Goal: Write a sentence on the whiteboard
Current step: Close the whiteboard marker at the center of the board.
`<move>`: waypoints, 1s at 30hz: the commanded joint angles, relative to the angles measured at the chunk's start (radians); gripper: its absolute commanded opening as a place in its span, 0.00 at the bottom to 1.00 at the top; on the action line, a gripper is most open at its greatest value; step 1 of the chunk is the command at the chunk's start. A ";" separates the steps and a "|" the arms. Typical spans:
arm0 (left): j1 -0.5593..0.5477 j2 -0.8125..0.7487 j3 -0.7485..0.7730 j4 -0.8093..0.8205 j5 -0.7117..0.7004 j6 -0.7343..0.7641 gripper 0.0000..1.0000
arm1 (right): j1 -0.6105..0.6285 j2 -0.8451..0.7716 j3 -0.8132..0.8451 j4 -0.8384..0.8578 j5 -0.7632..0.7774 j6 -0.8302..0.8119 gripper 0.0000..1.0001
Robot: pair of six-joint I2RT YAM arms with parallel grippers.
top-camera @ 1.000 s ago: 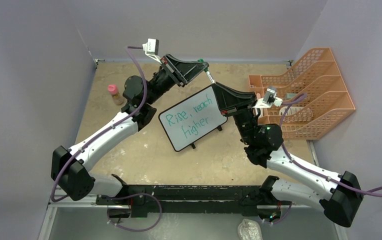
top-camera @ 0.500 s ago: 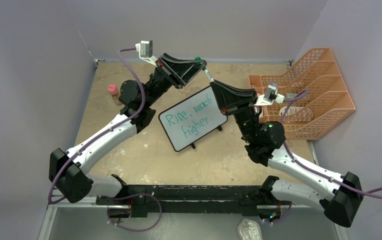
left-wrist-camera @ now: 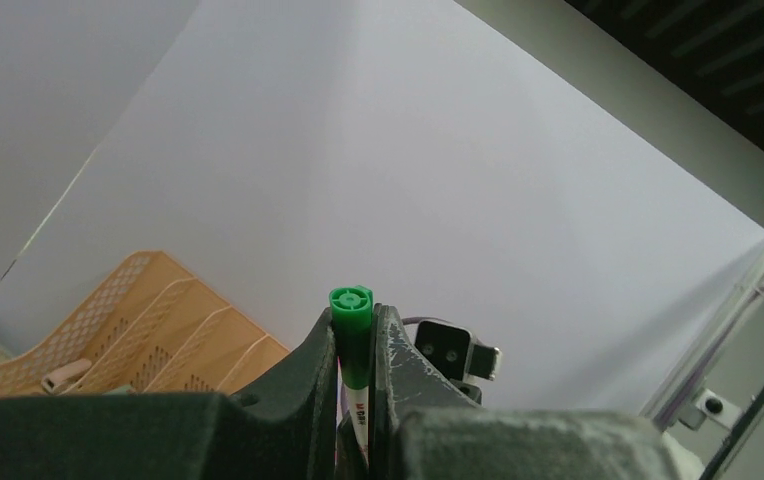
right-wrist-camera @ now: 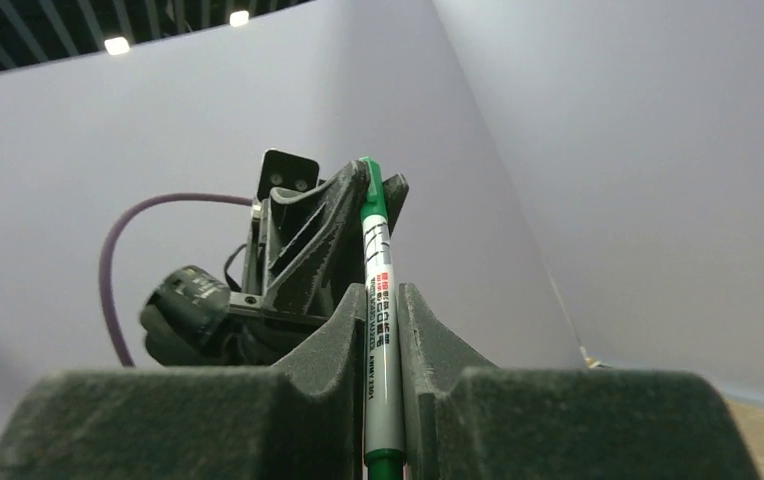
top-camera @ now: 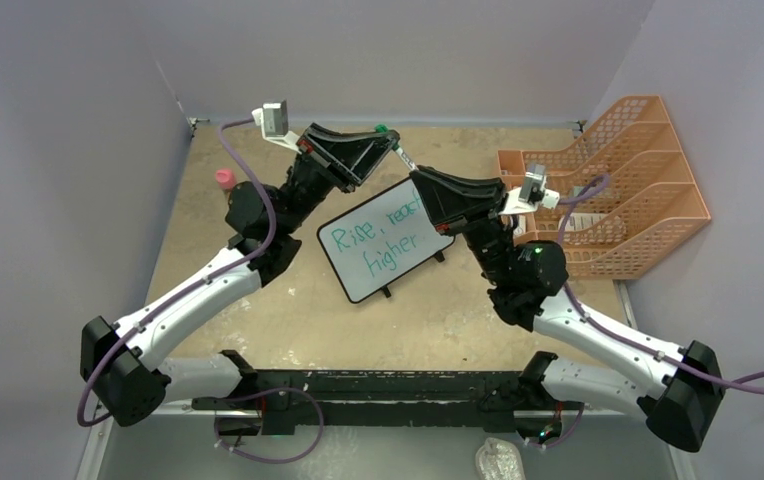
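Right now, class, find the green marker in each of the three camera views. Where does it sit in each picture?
Top external: upper centre, beyond the whiteboard; the marker bridges the left gripper and right gripper.
Left wrist: bottom centre, green end poking up between the jaws.
Right wrist: centre, upright between the jaws.
Shared landmark: the lilac wall behind it.
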 commanded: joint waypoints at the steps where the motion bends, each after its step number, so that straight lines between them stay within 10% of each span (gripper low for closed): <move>1: -0.100 -0.004 -0.081 -0.333 0.158 -0.092 0.00 | -0.017 0.054 0.061 0.064 0.084 -0.202 0.00; 9: -0.147 0.026 -0.134 -0.059 0.243 -0.028 0.00 | -0.017 0.103 0.102 0.004 0.094 -0.085 0.00; 18: -0.058 -0.078 -0.139 -0.190 0.116 0.125 0.00 | -0.018 0.090 0.066 -0.122 0.143 0.079 0.00; 30: 0.028 -0.123 -0.142 -0.332 -0.133 0.180 0.00 | -0.018 -0.068 -0.009 -0.372 0.148 0.023 0.59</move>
